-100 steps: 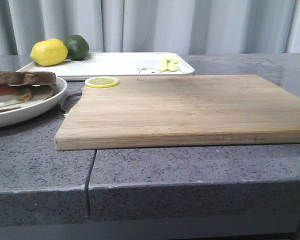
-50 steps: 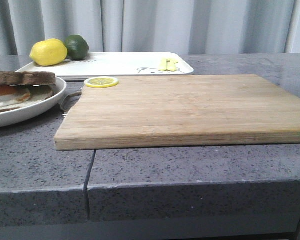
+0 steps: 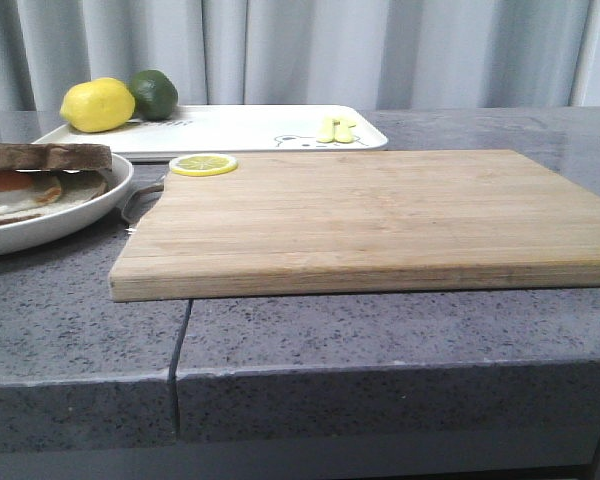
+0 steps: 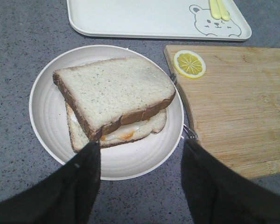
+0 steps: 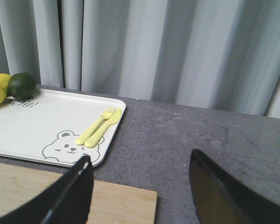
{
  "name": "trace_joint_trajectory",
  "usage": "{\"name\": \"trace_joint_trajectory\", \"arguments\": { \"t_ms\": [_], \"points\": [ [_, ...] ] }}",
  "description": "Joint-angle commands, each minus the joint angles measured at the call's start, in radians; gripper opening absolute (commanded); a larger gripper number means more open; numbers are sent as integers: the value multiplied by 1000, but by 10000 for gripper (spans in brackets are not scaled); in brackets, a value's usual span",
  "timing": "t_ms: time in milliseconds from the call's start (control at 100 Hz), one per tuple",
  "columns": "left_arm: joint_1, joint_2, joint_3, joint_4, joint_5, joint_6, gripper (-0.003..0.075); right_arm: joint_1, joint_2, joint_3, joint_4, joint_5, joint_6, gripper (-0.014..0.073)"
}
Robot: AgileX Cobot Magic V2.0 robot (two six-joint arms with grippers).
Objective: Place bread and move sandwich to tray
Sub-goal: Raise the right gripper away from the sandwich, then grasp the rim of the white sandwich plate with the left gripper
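Left hand open | sandwich on plate | tray: cutlery

The sandwich lies on the plate, just past the left gripper fingertips. The cutting board is beside the plate, with a lemon slice on its corner. The tray lies farther off.

No legible brand, label or number anywhere. Tray has a short dark printed word near the avocado, seen upside-down in right wrist view, too blurred to read; same marks show in front view, also unreadable. Only other print on tray: bear line drawing, no txt
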Motion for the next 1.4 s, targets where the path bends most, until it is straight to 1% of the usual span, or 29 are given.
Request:
{"name": "trace_joint_trajectory", "arguments": {
  "t_ms": [0, 180, 300, 1010, 1200, 1350, 1390],
  "points": [
    [-5, 2, -36, -26, -53, 0, 368, -8, -57, 19, -10, -96, 8, 456],
    [-5, 2, -36, -26, -53, 0, 368, -8, -146, 115, -10, -101, 8, 456],
    [-5, 2, -36, -26, -53, 0, 368, -8, -188, 149, -10, -107, 8, 456],
    [-5, 2, -36, -26, -55, 0, 368, -8, -201, 150, -6, -124, 8, 456],
    [-3, 2, -36, -26, -129, 0, 368, -8, -201, 150, 1, -124, 8, 456],
    [18, 38, -36, -3, -141, -74, 368, -8, -201, 150, 1, -124, 8, 456],
    [32, 59, -36, 1, -139, -74, 368, -8, -201, 150, 1, -124, 8, 456]
  ]
}}
